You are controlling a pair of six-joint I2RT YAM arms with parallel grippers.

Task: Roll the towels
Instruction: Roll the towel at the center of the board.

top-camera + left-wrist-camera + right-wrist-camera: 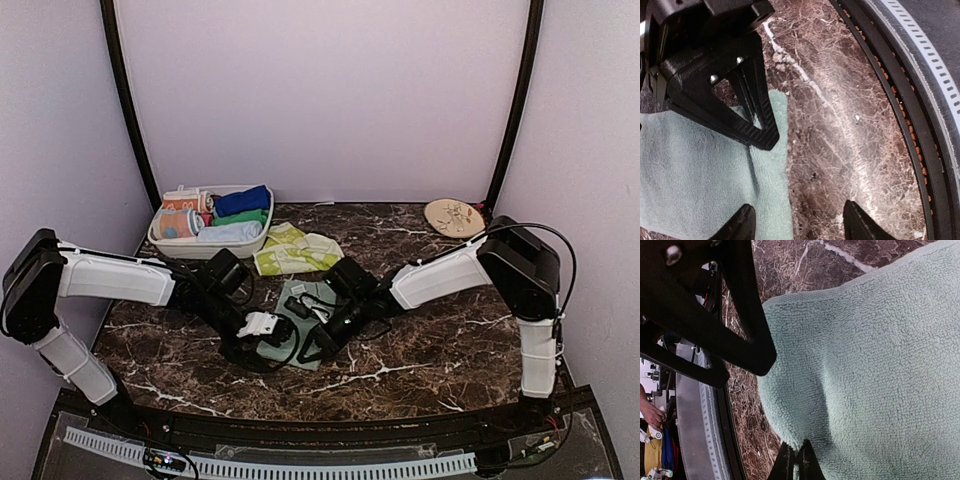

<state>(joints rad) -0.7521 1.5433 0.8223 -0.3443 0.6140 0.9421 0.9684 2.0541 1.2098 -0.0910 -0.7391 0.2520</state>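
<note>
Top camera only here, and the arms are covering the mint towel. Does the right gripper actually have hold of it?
Observer: Yes. The right wrist view shows the right gripper shut, pinching the edge of the mint towel.
Operator: And the left one?
Observer: The left gripper is open, straddling the towel's edge: one side over cloth, the other over the bare table.
Operator: Any roll started?
Observer: None that I can see. In the left wrist view the cloth just has a raised fold along its edge.

Mint towel (287, 293), partly obscured.
Jaws hide its middle from above; both wrist views crop its edges.
</note>
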